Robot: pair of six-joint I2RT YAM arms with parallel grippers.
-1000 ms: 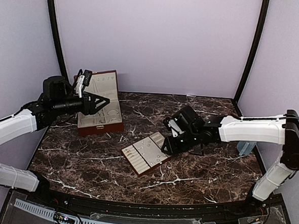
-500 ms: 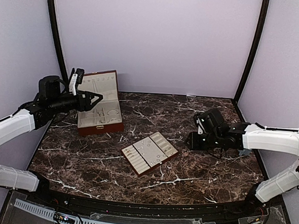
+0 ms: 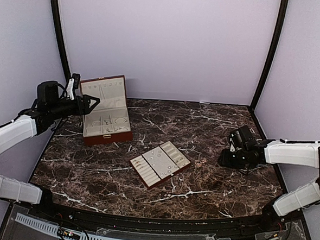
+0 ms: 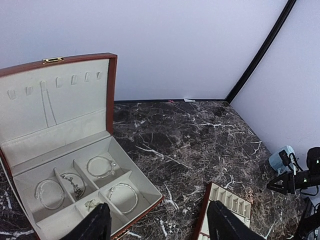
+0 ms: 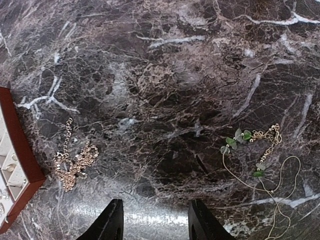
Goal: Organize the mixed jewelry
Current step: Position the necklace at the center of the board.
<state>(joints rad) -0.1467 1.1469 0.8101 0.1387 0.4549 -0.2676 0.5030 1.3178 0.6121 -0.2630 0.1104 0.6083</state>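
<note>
The mixed jewelry lies in three places. Silvery bracelets (image 4: 100, 166) and a thin chain (image 4: 74, 184) rest in the compartments of the open reddish-brown box (image 3: 109, 138). A gold chain (image 5: 75, 162) lies bunched on the marble beside the cream slotted tray (image 3: 160, 163). A thin necklace with green leaves (image 5: 255, 150) lies further right. My left gripper (image 3: 94, 104) hovers open at the box's left side, holding nothing. My right gripper (image 3: 224, 157) is open and empty over bare marble, between the two loose chains in its wrist view (image 5: 156, 222).
The box's raised lid (image 4: 55, 92) stands toward the back wall. A small pale blue object (image 4: 278, 161) sits near the right wall by the right arm. Dark frame posts (image 3: 267, 56) flank the back corners.
The right arm pulled back to the right, away from the tray, and its jaws opened wider. The left arm drew back left off the box, its jaws also wider.
</note>
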